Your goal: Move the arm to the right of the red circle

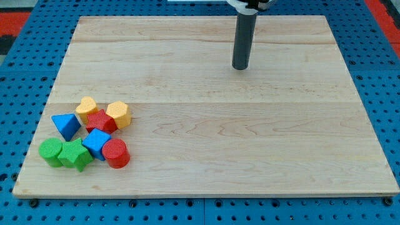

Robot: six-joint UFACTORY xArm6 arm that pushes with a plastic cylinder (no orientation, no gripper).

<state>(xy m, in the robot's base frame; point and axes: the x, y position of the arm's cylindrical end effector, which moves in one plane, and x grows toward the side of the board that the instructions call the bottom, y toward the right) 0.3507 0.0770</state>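
Note:
The red circle point(116, 153) is a short red cylinder at the lower left of the wooden board point(250, 137), at the right end of a cluster of blocks. My tip point(240, 67) is at the lower end of the dark rod near the view's top, right of centre. It stands far up and to the right of the red circle and touches no block.
The cluster at lower left also holds a blue triangle point(65, 125), a yellow heart-like block point(86, 108), a red star-like block point(100, 120), a yellow hexagon point(118, 114), a blue cube point(95, 143) and two green blocks point(51, 152) point(75, 154).

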